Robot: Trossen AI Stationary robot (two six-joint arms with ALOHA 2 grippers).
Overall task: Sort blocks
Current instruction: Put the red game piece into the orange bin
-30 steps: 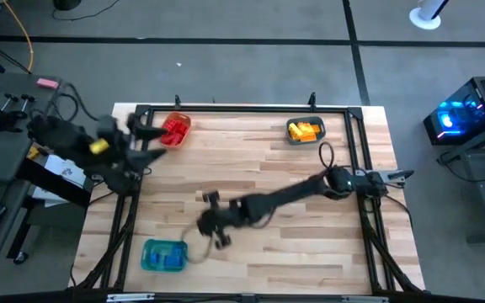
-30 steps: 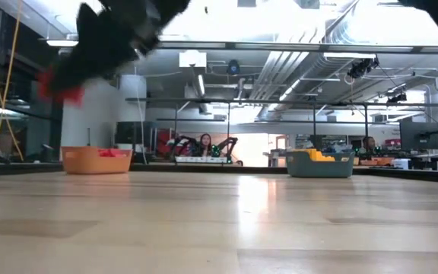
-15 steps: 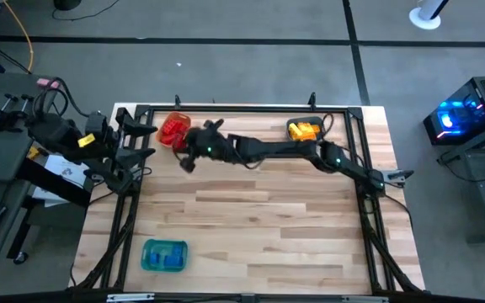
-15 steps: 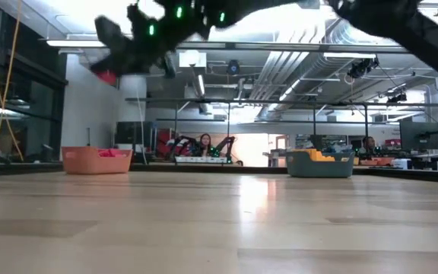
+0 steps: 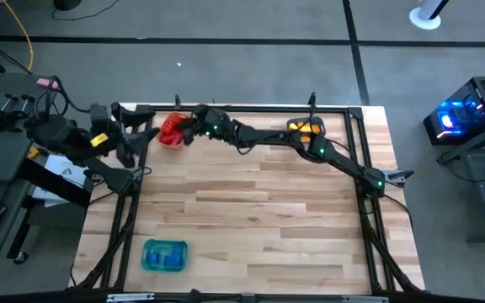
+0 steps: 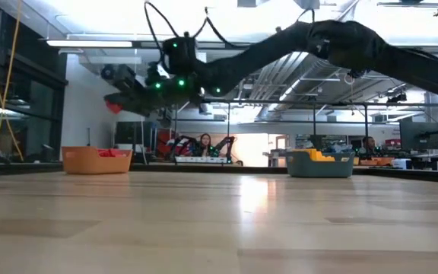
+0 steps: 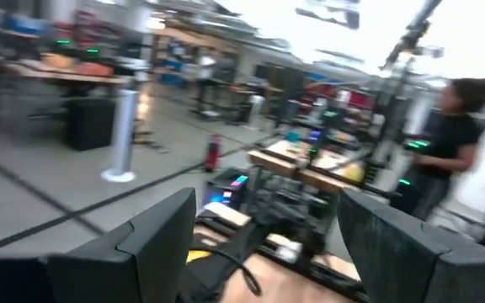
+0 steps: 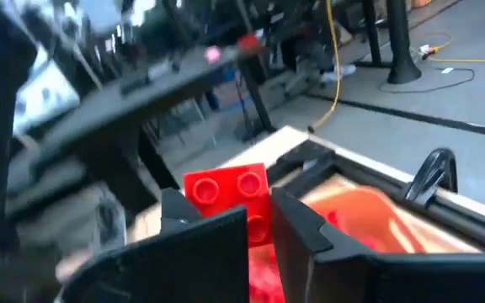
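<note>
Right tool (image 8: 259, 220) clamped on red block (image 8: 230, 198) — above orange tray (image 5: 173, 131). Left tool (image 7: 268, 244) spread wide, empty — off bench (image 5: 251, 210) edge.

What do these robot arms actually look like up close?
Both are slim, dark, jointed arms. The right arm carries small green lights and looping black cables. The left arm has a yellow patch. Each ends in a gripper with two flat, dark fingers.

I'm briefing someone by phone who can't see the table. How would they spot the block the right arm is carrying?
Start at the wooden table and find the orange tray at its far left corner. Above it hangs the right gripper, stretched right across the table. The red brick pinched in its jaws is the only block held in the air, not lying in a tray.
</note>
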